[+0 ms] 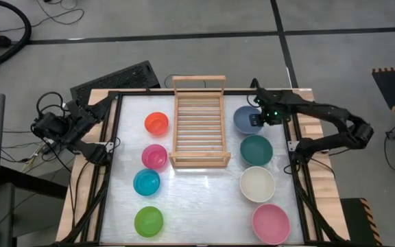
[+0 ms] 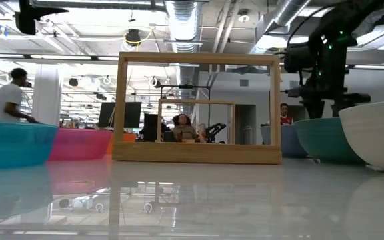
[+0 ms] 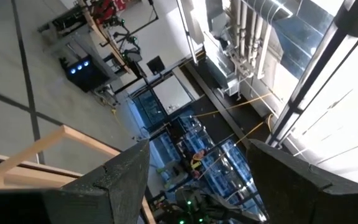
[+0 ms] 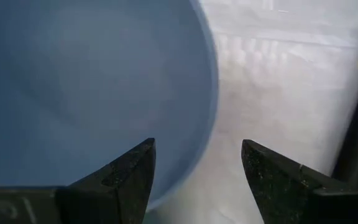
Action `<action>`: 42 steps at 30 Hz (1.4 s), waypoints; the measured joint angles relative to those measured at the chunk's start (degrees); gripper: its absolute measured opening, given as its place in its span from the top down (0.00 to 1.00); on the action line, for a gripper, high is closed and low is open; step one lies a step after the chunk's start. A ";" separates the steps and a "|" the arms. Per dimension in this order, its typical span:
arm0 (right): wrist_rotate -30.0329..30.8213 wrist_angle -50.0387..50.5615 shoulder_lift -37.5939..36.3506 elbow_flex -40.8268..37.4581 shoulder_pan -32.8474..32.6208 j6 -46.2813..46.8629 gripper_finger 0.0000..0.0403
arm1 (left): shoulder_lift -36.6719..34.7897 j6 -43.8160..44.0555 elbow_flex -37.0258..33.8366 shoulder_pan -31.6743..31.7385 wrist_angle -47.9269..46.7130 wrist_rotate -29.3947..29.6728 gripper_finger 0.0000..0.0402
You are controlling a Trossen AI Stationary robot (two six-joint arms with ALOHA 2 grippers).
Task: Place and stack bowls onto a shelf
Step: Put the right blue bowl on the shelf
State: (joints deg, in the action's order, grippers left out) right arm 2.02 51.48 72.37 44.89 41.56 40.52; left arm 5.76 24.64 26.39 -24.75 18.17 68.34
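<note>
Glossy white tabletop (image 1: 197,199) in a bright workshop.
Right hand (image 4: 197,180), spread and empty, straddled the round grey-blue plastic bowl's (image 4: 86,93) rim; left hand (image 3: 197,180) released.

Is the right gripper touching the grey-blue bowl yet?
Cannot tell. The right wrist view shows the open right gripper straddling the grey-blue bowl rim, without a clear gap or contact.
</note>
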 joint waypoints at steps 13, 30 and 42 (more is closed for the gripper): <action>-0.35 -4.56 0.07 -1.93 4.55 1.48 0.69 | 0.00 0.47 0.00 0.00 -2.04 4.60 0.37; -3.17 -6.60 -0.84 5.68 5.86 2.97 0.93 | 0.00 0.46 0.00 0.00 -5.84 7.89 0.37; -3.48 -6.29 1.74 28.28 3.12 0.45 0.93 | 0.00 2.14 0.00 0.00 -5.77 8.04 0.37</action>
State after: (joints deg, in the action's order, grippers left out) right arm -1.45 45.19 74.11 73.17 44.68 40.97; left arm 5.76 26.79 26.39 -24.75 12.40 76.38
